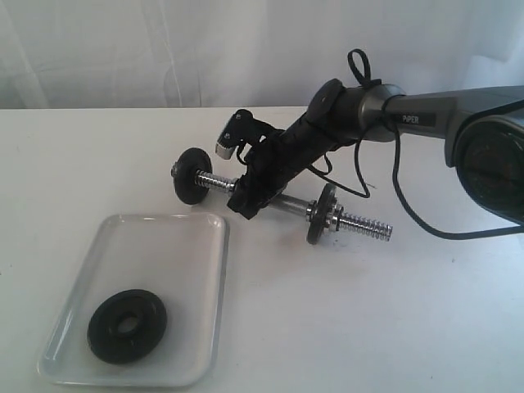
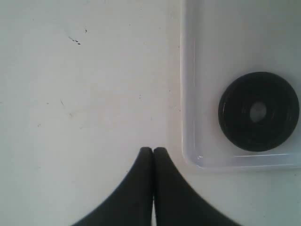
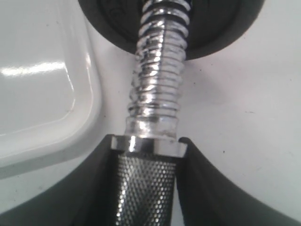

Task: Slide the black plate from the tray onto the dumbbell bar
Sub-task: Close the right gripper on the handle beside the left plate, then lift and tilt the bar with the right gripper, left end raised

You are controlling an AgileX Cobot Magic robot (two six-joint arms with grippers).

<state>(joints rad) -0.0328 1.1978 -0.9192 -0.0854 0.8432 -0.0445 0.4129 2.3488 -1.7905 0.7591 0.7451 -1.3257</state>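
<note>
Steel in hand: the right gripper clamps its black fingers on the knurled middle of the slim chrome dumbbell bar. The bar lies on the white table with a black disc near one end and a second near the other. The flat, round matte-black plate with its central hole lies in the shallow white-translucent plastic tray, nearer the camera and apart from all four walls. The left gripper, fingers pressed together on nothing, hangs over bare table just beside the tray's rim, outside the exterior camera's frame.

The step in hand looks like securing the bar so the plate can be slid on. A grip square on the knurling should keep the rod from rolling or tipping. Any lift is best kept level, since the mounted discs weigh both ends. The long threaded end past the second disc offers free length, though whether a collar nut blocks it is hard to tell.

Room is generous: open tabletop lies to the right of the bar and in front of it. The tight spots are the tray's raised rim, which the plate must clear, and the tray's far corner, which sits near the bar's threaded section.
</note>
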